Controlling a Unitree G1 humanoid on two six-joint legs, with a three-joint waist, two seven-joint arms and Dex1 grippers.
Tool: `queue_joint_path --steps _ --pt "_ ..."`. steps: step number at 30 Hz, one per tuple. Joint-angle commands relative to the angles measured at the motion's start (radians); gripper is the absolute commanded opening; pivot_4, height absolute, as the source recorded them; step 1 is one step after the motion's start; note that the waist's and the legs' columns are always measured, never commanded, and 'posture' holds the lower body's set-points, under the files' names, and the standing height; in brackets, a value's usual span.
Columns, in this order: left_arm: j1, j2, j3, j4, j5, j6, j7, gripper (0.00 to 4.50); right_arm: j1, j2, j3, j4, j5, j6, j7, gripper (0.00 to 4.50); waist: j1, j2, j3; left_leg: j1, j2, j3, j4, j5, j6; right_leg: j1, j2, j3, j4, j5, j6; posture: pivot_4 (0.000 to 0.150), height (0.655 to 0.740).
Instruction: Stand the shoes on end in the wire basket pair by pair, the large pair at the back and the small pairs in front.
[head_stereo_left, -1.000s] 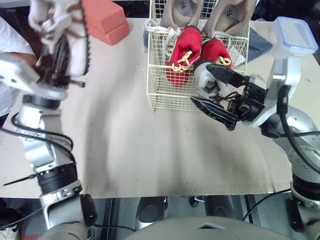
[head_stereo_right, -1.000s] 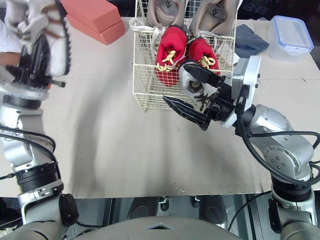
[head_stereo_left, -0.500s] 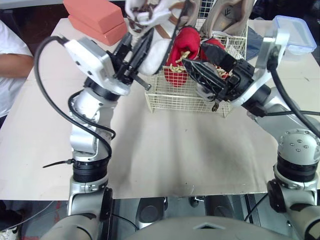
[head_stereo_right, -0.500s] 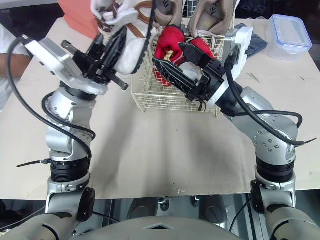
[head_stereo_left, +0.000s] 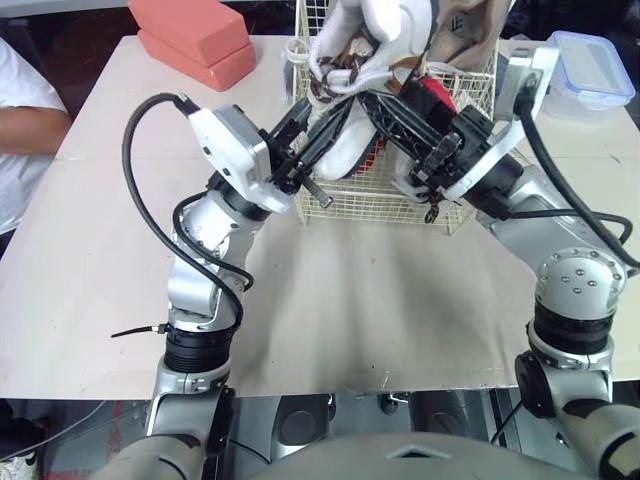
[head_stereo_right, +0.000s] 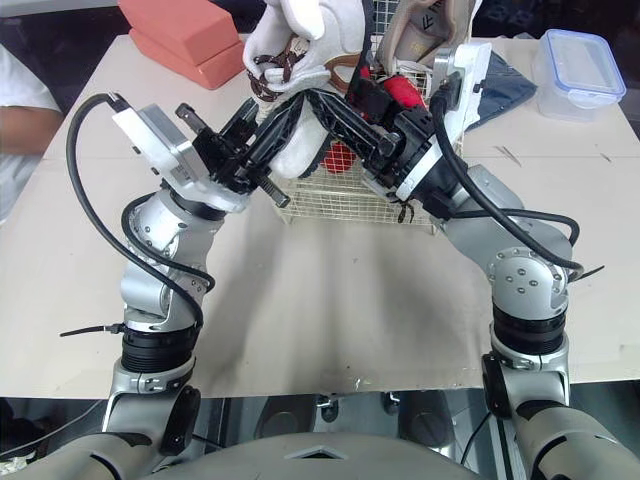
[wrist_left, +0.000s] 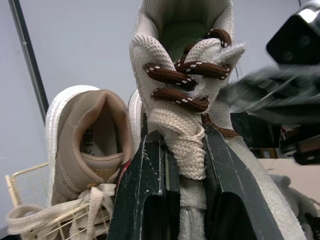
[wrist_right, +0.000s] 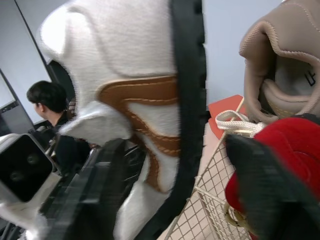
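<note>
Two pairs stand in the wire basket (head_stereo_left: 372, 205), tan shoes (wrist_left: 85, 145) behind red shoes (wrist_right: 272, 147); the left gripper (wrist_left: 181, 135) pinches a white shoe (head_stereo_left: 372, 30) in its fingers above, while the right gripper (wrist_right: 175, 145) has its fingers spread.

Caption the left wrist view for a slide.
Left gripper clamps the tongue of a cream knit shoe with brown laces; tan sneaker upright in cream wire basket.

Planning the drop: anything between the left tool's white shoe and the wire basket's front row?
Yes: the open right tool reaches across the wire basket's front beside the white shoe, by the red shoes.
</note>
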Motion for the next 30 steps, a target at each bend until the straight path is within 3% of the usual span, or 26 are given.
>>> queue_joint_path --steps 1,2,3,5,6,11,15,21,25,30 --pt "-0.002 -0.001 0.001 -0.052 -0.009 -0.038 -0.020 0.23 -0.004 0.003 -0.012 -0.027 -0.002 -0.016 0.010 0.84 0.000 0.000 0.000 0.000 0.000 0.000 0.000 0.000 0.000 0.000 0.000 0.000 0.000 0.000 0.000 0.150 0.6860" --pt "0.002 0.001 0.002 -0.052 -0.015 -0.035 -0.027 0.23 -0.002 0.005 -0.013 -0.027 -0.001 -0.016 0.011 0.45 0.000 0.000 0.000 0.000 0.000 0.000 0.000 0.000 0.000 0.000 0.000 0.000 0.000 0.000 0.000 0.150 0.6860" --pt "0.005 0.001 0.003 -0.054 -0.020 -0.035 -0.030 0.72 -0.001 0.006 -0.014 -0.028 0.000 -0.017 0.012 0.03 0.000 0.000 0.000 0.000 0.000 0.000 0.000 0.000 0.000 0.000 0.000 0.000 0.000 0.000 0.000 0.150 0.6860" --pt "0.014 -0.004 0.004 -0.063 -0.066 -0.008 -0.041 1.58 0.001 0.004 -0.014 -0.028 -0.001 -0.018 0.019 0.00 0.000 0.000 0.000 0.000 0.000 0.000 0.000 0.000 0.000 0.000 0.000 0.000 0.000 0.000 0.000 0.150 0.6860" --pt "0.020 -0.004 0.005 -0.069 -0.093 0.006 -0.052 2.26 0.003 0.002 -0.015 -0.028 -0.001 -0.018 0.023 0.00 0.000 0.000 0.000 0.000 0.000 0.000 0.000 0.000 0.000 0.000 0.000 0.000 0.000 0.000 0.000 0.150 0.6860" --pt "0.020 0.035 0.068 -0.085 -0.223 0.069 -0.097 4.45 0.011 -0.030 -0.039 -0.028 0.024 -0.010 0.069 0.00 0.000 0.001 0.000 -0.001 0.000 0.000 0.000 0.000 0.000 0.000 0.000 0.000 0.000 0.000 0.000 0.150 0.6860" --pt "-0.046 0.160 0.162 -0.060 -0.342 0.152 -0.184 4.45 0.022 -0.088 -0.079 -0.021 0.079 0.000 0.140 0.00 0.000 0.001 0.000 -0.001 0.000 -0.001 0.000 0.000 0.000 0.000 0.000 -0.001 0.000 0.000 0.000 0.150 0.6860" --pt "-0.199 0.369 0.298 0.033 -0.760 0.512 -0.269 4.45 0.052 -0.184 -0.113 -0.014 0.145 0.014 0.316 0.00 0.001 0.001 0.001 -0.001 0.000 -0.001 0.000 0.000 0.000 0.000 0.000 0.000 -0.001 0.000 0.000 0.150 0.6860" --pt "-0.214 0.431 0.277 0.104 -0.783 0.629 -0.361 4.45 0.064 -0.224 -0.095 -0.023 0.152 0.018 0.406 0.00 0.000 0.001 0.001 0.000 0.000 -0.001 -0.001 0.000 0.000 0.000 0.000 0.000 -0.001 0.000 0.000 0.150 0.6860" --pt "-0.266 0.434 0.218 0.150 -0.796 0.742 -0.449 4.45 0.065 -0.232 -0.076 -0.033 0.158 0.020 0.448 0.00 0.002 0.001 0.001 -0.001 0.000 -0.001 0.000 0.000 0.000 0.000 0.001 0.000 -0.001 0.000 0.000 0.150 0.6860"
